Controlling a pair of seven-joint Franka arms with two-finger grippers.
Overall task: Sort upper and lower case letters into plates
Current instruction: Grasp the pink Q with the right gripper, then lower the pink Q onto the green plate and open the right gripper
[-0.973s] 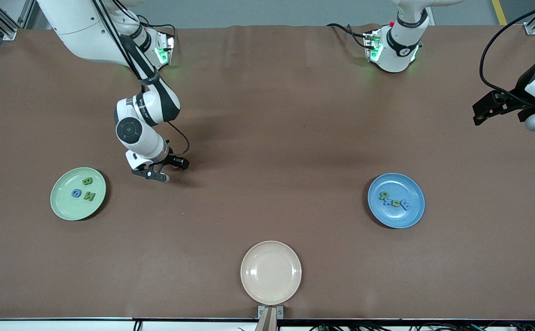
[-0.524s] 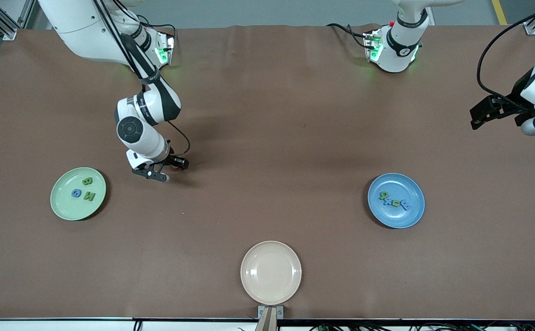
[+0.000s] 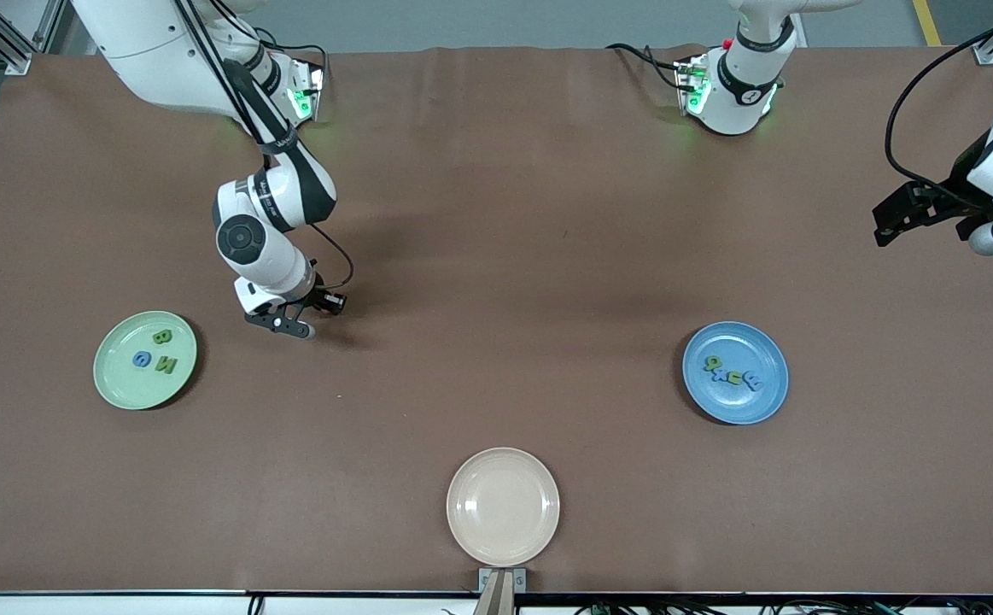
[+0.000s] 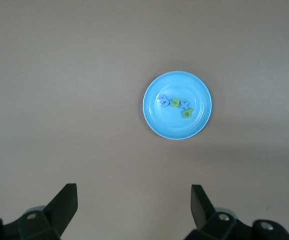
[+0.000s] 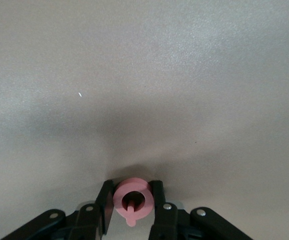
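The pink letter (image 5: 132,200), a ring with a short tail, is clamped between the fingers of my right gripper (image 5: 131,199), which is shut on it. That gripper (image 3: 295,325) is low on the brown table beside the mint green plate (image 3: 112,384); the front view hides the letter. The green plate holds three letters (image 3: 154,354). The blue plate (image 3: 744,412) holds several green and blue letters (image 3: 731,372), also seen as letters (image 4: 175,104) on the blue plate (image 4: 157,125). My left gripper (image 3: 885,222) hangs open and empty over the left arm's end of the table, its fingertips (image 4: 67,197) wide apart.
A cream-beige plate (image 3: 503,547) lies bare near the front camera's edge of the table. A small metal bracket (image 3: 500,582) sits at that edge. Cables trail from the left arm and both bases.
The right gripper's fingers have closed in on the pink letter, which does not show beside them in the front view. The left arm has shifted slightly.
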